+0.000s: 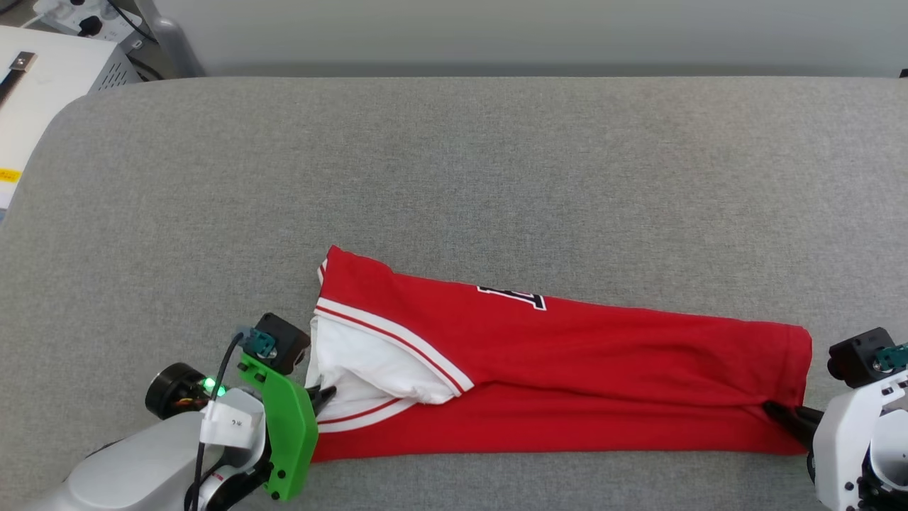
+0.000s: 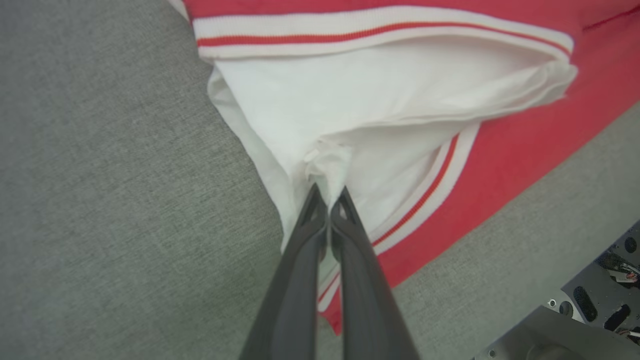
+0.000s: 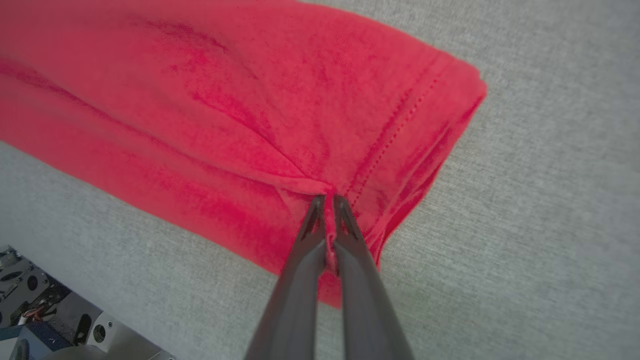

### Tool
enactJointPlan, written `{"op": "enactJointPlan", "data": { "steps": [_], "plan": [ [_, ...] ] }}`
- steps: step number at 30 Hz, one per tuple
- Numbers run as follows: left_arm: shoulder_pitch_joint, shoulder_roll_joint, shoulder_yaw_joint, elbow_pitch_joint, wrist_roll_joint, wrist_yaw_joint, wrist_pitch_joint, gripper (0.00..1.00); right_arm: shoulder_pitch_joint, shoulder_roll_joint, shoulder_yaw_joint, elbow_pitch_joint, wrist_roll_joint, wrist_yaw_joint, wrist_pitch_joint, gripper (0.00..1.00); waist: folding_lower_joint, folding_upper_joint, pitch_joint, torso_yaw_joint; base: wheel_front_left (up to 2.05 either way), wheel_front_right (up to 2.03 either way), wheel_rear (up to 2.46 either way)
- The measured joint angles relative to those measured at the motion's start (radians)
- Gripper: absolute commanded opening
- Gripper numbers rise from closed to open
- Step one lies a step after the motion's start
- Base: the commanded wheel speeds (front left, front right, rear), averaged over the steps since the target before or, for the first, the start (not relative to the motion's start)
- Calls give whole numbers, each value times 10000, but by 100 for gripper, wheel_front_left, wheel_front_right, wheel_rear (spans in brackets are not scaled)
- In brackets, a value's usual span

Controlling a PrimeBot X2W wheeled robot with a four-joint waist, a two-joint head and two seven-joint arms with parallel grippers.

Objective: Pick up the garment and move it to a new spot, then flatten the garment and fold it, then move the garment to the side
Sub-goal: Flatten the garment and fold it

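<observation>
In the head view, the garment (image 1: pixel 567 369) lies on the near half of the grey padded surface (image 1: pixel 454 156), folded lengthwise into a long red band. Its long axis runs left to right, broad at the left end and narrowing toward the right. The white sleeve (image 1: pixel 369 362), with red-and-white striped trim, spills out at the left end, and the hem closes the right end. A sliver of black, white-outlined lettering (image 1: pixel 512 297) shows at the far fold line. The left gripper (image 1: pixel 323 397) meets the sleeve end, its fingers largely hidden behind a green bracket (image 1: pixel 287 426), and the right gripper (image 1: pixel 777 415) touches the near right corner. Off the surface at the far left stand a white box (image 1: pixel 42 78) and what may be a power strip with cables. In the left wrist view, the left gripper (image 2: pixel 328 192) has its two dark fingers pressed together on a pinch of white sleeve cloth, with striped trim on either side, red body cloth beyond and part of the robot's base (image 2: pixel 575 320) at the lower right. In the right wrist view, the right gripper (image 3: pixel 326 199) is clamped on red cloth just beside the stitched hem (image 3: pixel 395 135), a ridge of fabric caught between its fingers, and creases fan away from the pinch across the band.
</observation>
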State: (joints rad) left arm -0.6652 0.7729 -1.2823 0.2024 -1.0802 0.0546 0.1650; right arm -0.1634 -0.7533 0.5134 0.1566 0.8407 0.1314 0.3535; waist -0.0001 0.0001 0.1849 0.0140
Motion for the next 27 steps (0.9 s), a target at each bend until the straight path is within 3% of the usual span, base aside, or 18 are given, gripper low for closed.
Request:
{"op": "enactJointPlan", "data": {
  "steps": [1, 2, 3, 10, 17, 22, 27],
  "plan": [
    [53, -82, 10, 75, -33, 0, -61, 0, 16, 77, 2, 82, -4, 0, 0, 0, 0, 0, 50, 4, 0, 0, 0],
    [89, -151, 17, 121, -44, 17, -130, 27, 19, 123, -2, 121, -15, 0, -6, 27, 0, 0, 80, 10, 0, 0, 0],
    [108, -226, 40, 153, -38, 52, -276, 100, 20, 161, -23, 151, -25, 0, -46, 100, 0, 0, 101, 26, 0, 0, 0],
    [410, -295, 771, 44, 115, 986, -2194, 100, 38, 167, -731, -403, 240, 0, -280, 100, 0, 0, -170, 30, 0, 0, 0],
    [847, -313, 1429, -456, 692, 2293, -3847, 100, 219, -508, -2182, -1001, 623, 0, 146, 100, 0, 0, -523, 96, 0, 0, 0],
    [1324, -660, 2548, -692, 1338, 3214, -4203, 100, 419, -562, -3037, -723, 1398, 0, 1147, 100, 0, 0, -510, 296, 0, 0, 0],
    [2190, -1367, 4247, -1179, 3055, 3770, -4209, 100, 676, -366, -3419, -184, 1818, 0, 2109, 100, 0, 0, -413, 511, 0, 0, 0]
  ]
}}
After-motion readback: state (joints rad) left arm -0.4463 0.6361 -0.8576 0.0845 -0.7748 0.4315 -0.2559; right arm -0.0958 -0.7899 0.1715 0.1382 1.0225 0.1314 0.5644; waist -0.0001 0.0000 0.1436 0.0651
